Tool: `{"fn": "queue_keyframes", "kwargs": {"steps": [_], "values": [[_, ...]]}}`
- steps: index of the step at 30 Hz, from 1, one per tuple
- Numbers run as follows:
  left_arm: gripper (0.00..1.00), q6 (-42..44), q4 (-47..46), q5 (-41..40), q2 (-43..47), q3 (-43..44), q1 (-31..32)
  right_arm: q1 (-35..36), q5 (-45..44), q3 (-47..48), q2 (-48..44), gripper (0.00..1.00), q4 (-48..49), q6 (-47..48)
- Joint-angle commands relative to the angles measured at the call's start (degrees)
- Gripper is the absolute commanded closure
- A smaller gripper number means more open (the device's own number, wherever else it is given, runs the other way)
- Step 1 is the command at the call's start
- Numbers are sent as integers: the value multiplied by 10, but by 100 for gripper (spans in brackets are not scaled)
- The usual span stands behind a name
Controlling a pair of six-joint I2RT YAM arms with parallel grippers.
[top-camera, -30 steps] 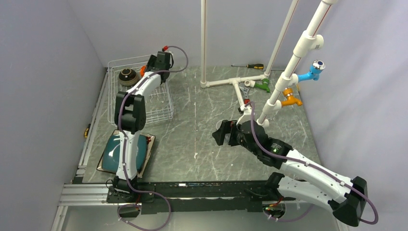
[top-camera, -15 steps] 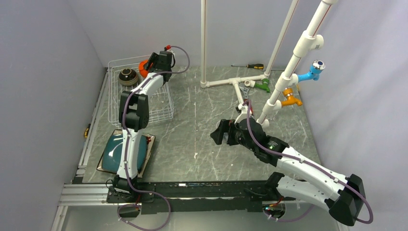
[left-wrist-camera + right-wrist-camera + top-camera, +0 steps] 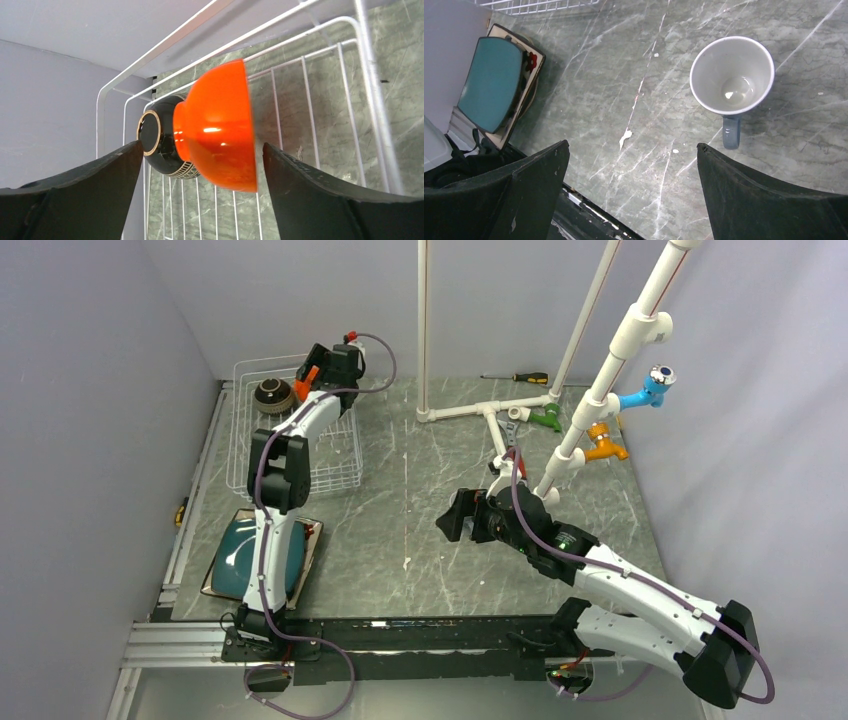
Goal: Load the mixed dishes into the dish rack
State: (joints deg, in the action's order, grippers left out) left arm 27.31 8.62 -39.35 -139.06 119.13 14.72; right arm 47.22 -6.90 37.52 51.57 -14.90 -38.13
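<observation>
One orange bowl (image 3: 215,125), one dark bowl (image 3: 159,147), one teal plate (image 3: 491,82), one mug (image 3: 731,75)

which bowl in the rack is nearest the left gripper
The orange bowl, framed between the left gripper's open fingers; the dark brown bowl sits partly hidden behind it, farther from that gripper.

i can read no text, label, brand or number in any view. the orange bowl (image 3: 215,125), the grey mug (image 3: 731,75) and the dark teal plate (image 3: 491,82) show me plain glaze, no lettering.
</observation>
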Motion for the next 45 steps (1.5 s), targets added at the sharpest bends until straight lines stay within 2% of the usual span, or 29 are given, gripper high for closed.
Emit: {"fn": "queue_keyframes", "kwargs": {"steps": [1,6,20,26,31,36,42,45], "values": [[1,-7,16,37,8,-1,21,-2,4,9,-10,1,22,-5],[1,-20,13,53,40,-30,20,-2,5,9,-12,1,23,-5],[1,-99,99,169,145,-37,20,-1,18,15,-11,1,29,0],[1,-160,154,183,183,-17,16,-2,24,23,-5,1,15,6],[1,-231,198,227,252,-36,12,-2,35,37,17,1,-12,15],[0,-347,222,329,370,-129,6,-1,51,47,39,1,-28,29],[1,-416,220,461,537,-345,5,8,86,61,74,1,-33,33],[1,-430,241,487,610,-444,5,39,72,67,91,1,-29,30]]}}
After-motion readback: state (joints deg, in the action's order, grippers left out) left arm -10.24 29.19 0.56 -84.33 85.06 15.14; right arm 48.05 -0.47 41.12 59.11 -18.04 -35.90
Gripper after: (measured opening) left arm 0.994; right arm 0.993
